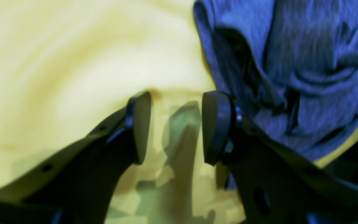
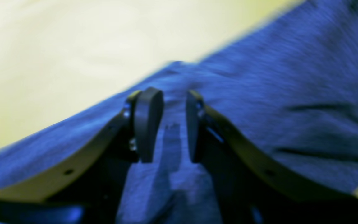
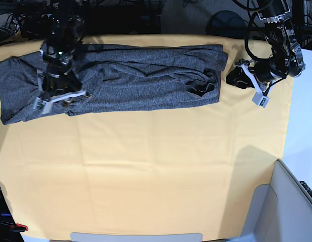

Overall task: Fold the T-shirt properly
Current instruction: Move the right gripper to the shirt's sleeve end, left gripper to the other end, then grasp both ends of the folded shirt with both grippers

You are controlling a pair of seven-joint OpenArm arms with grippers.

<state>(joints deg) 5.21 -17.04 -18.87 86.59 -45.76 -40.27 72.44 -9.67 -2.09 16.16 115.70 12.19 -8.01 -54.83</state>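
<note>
Currently listed: T-shirt [image 3: 130,75], charcoal grey, lying in a long band along the far edge of the yellow tablecloth [image 3: 145,171]. Left gripper [image 1: 176,127], jaws apart, empty, just beside the band's end. Right gripper [image 2: 168,124], jaws slightly apart over the fabric.

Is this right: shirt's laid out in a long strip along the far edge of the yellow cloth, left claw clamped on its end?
Not quite. The left claw holds nothing: in the left wrist view its jaws stand apart over bare yellow cloth, with the shirt beside it. The rest stands.
</note>
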